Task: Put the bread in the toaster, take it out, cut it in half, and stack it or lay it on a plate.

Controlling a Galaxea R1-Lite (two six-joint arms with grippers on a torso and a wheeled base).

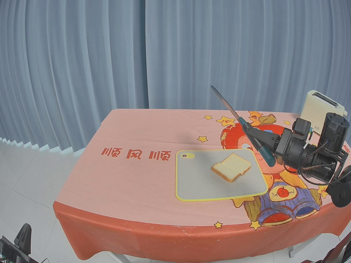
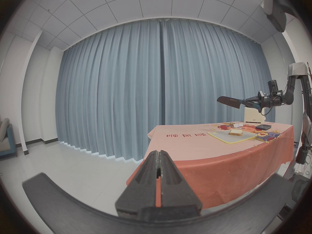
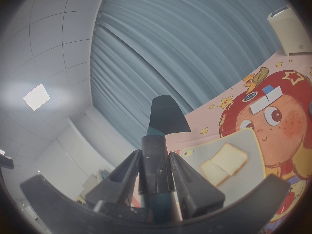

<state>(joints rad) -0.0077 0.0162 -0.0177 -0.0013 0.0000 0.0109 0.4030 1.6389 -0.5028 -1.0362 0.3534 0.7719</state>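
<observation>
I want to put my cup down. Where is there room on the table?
The left half of the tablecloth is bare, around the red characters and along the front edge. The left part of the cutting board, beside the bread, is free too. The right side is crowded: the right gripper holds the knife up there, near the toaster.

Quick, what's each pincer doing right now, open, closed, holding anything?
Left pincer: closed, empty.
Right pincer: closed on the teal-handled, dark-bladed kitchen knife.
</observation>
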